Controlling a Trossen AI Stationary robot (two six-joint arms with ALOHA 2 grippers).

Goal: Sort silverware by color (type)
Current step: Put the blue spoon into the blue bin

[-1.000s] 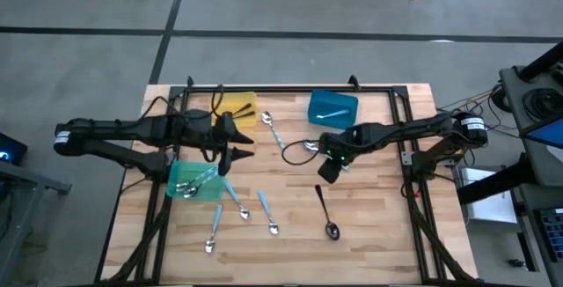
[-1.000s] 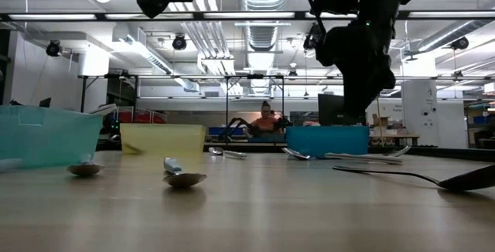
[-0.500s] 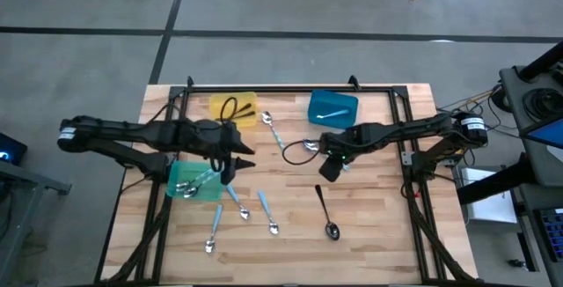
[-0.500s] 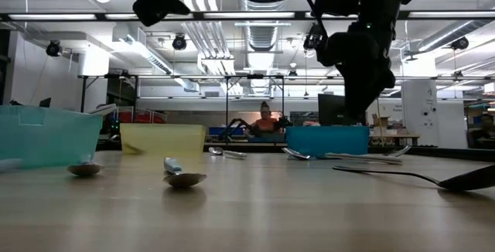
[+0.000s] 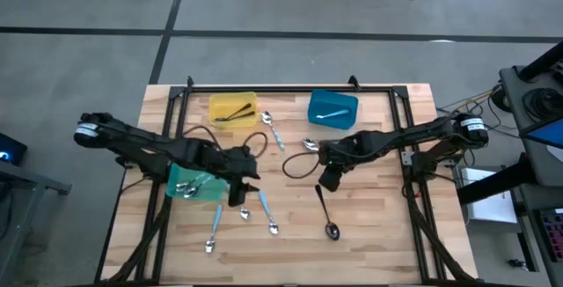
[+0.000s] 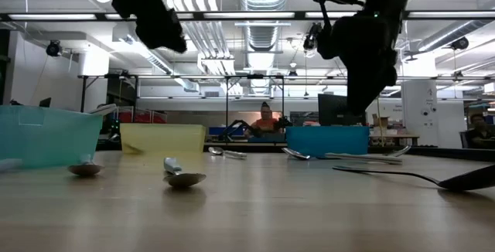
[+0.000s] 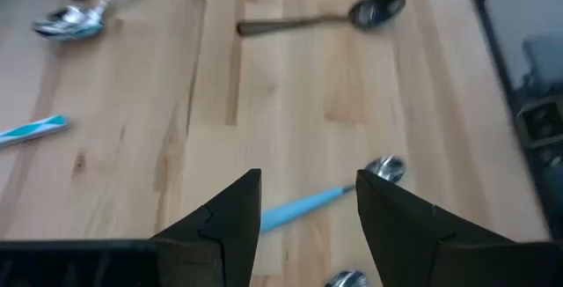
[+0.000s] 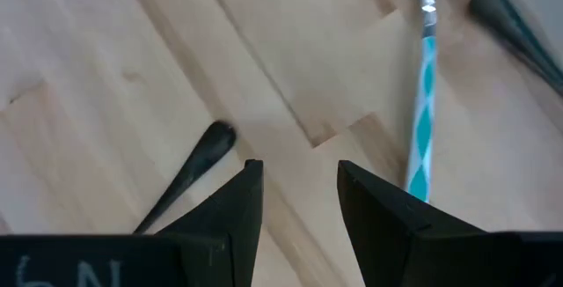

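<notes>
Checking bins: yellow bin (image 5: 232,109) holds dark utensils (image 5: 234,114), blue bin (image 5: 333,108) holds one light-blue-handled spoon (image 5: 332,114), green bin (image 5: 194,182) holds several silver-bowled spoons with blue handles. Rest of the silverware lies loose on the table (image 5: 378,208), including a black spoon (image 5: 325,214). Left gripper (image 5: 237,197) hovers beside the green bin, fingers apart, empty. Right gripper (image 5: 327,181) hovers above the black spoon's handle, fingers apart, empty.

yellow bin (image 5: 232,109), blue bin (image 5: 333,108), green bin (image 5: 195,182) on table (image 5: 378,208).

Spoons (image 5: 264,208) scattered mid-table (image 5: 378,208) (bins (image 5: 332,108) behind); one spoon (image 5: 325,212) right.
</notes>
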